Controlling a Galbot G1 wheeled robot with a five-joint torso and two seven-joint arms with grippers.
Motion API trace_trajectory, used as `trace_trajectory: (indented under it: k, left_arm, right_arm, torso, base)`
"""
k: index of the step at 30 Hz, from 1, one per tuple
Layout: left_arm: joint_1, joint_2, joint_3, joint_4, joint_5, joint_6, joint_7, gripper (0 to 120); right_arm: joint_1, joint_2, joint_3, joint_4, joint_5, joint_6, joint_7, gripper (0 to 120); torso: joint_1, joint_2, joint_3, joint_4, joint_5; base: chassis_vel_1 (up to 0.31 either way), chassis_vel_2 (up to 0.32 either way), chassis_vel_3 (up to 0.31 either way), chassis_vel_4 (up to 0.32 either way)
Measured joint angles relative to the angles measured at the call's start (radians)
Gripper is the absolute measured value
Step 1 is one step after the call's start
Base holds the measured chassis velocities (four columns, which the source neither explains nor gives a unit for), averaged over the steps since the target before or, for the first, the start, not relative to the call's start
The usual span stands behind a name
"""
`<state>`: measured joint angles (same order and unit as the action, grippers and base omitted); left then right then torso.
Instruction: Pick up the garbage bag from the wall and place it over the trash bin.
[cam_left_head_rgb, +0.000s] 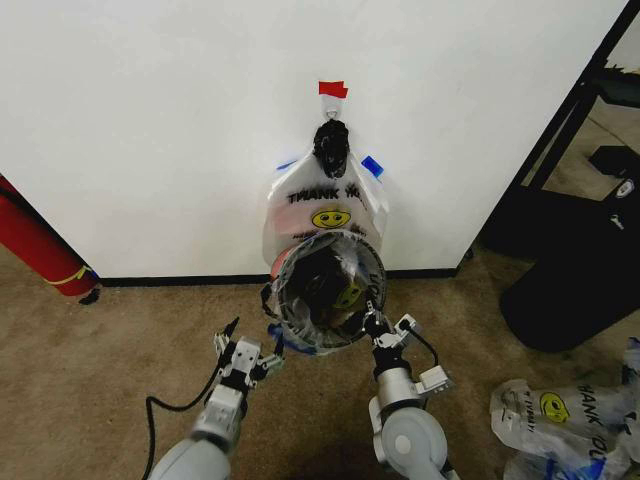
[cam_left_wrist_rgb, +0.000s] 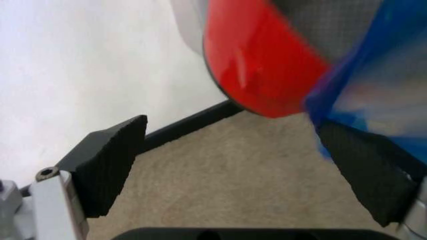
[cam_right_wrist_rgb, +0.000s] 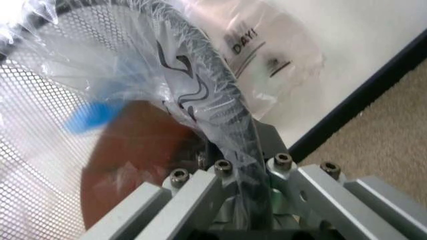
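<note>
The trash bin (cam_left_head_rgb: 322, 292), black wire mesh with a red base (cam_left_wrist_rgb: 260, 65), is held tilted off the carpet, its mouth facing me. A translucent garbage bag (cam_right_wrist_rgb: 180, 85) is stretched over its rim. My right gripper (cam_left_head_rgb: 372, 324) (cam_right_wrist_rgb: 243, 150) is shut on that rim and the plastic at the bin's lower right. My left gripper (cam_left_head_rgb: 248, 347) (cam_left_wrist_rgb: 233, 170) stands open just left of and below the bin, with blue tape (cam_left_wrist_rgb: 360, 90) close to one finger. Another garbage bag (cam_left_head_rgb: 325, 210) with "THANK YOU" and a smiley hangs on the white wall (cam_left_head_rgb: 150, 130) from a hook under red tape (cam_left_head_rgb: 333, 89).
A long red cylinder (cam_left_head_rgb: 38, 245) with a yellow band leans at the left. Black furniture and a dark bag (cam_left_head_rgb: 575, 270) crowd the right side. More printed bags (cam_left_head_rgb: 560, 415) lie on the carpet at the lower right. A black baseboard (cam_left_head_rgb: 180, 281) runs along the wall.
</note>
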<state>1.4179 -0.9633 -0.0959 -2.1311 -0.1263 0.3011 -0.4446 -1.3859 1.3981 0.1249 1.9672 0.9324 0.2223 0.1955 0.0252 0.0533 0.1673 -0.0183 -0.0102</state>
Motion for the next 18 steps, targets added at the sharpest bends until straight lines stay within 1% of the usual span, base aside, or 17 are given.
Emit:
trace_trajectory:
  k: [1, 2, 7, 11, 13, 18]
  left_arm:
    - [-0.012, 0.002, 0.0, 0.029, 0.012, -0.011, 0.002, 99]
    - [-0.012, 0.002, 0.0, 0.029, 0.012, -0.011, 0.002, 99]
    - [-0.047, 0.004, 0.001, 0.097, 0.05, -0.032, 0.003, 99]
    - [-0.063, 0.002, 0.002, 0.119, 0.055, -0.034, 0.002, 99]
    - [-0.062, 0.005, 0.003, 0.119, 0.056, -0.035, 0.002, 99]
    - [-0.032, 0.012, 0.011, 0.08, 0.063, -0.036, 0.019, 99]
  right_arm:
    - [-0.012, 0.0, -0.003, 0.007, 0.0, 0.001, 0.0, 0]
    - [-0.012, 0.0, -0.003, 0.007, 0.0, 0.001, 0.0, 0]
    - [-0.041, -0.006, -0.006, 0.03, 0.008, 0.002, 0.007, 0]
    - [-0.048, -0.009, -0.007, 0.041, 0.011, 0.0, 0.012, 0]
    - [-0.048, -0.009, -0.007, 0.042, 0.011, 0.0, 0.013, 0]
    - [-0.034, -0.003, -0.007, 0.03, 0.008, -0.004, 0.015, 0]
  torso:
    - [0.0, 0.0, 0.0, 0.0001, 0.0]
    - [0.0, 0.0, 0.0, 0.0001, 0.0]
    - [0.0, 0.0, 0.0, 0.0001, 0.0001]
    - [0.0, 0.0, 0.0, 0.0001, 0.0]
    - [0.0, 0.0, 0.0, 0.0, 0.0001]
    - [0.0, 0.0, 0.0, 0.0002, 0.0003]
  base:
    - [0.0, 0.0, 0.0, 0.0]
    - [0.0, 0.0, 0.0, 0.0]
    - [0.0, 0.0, 0.0, 0.0]
    - [0.0, 0.0, 0.0, 0.0]
    - [0.0, 0.0, 0.0, 0.0]
    - [0.0, 0.0, 0.0, 0.0]
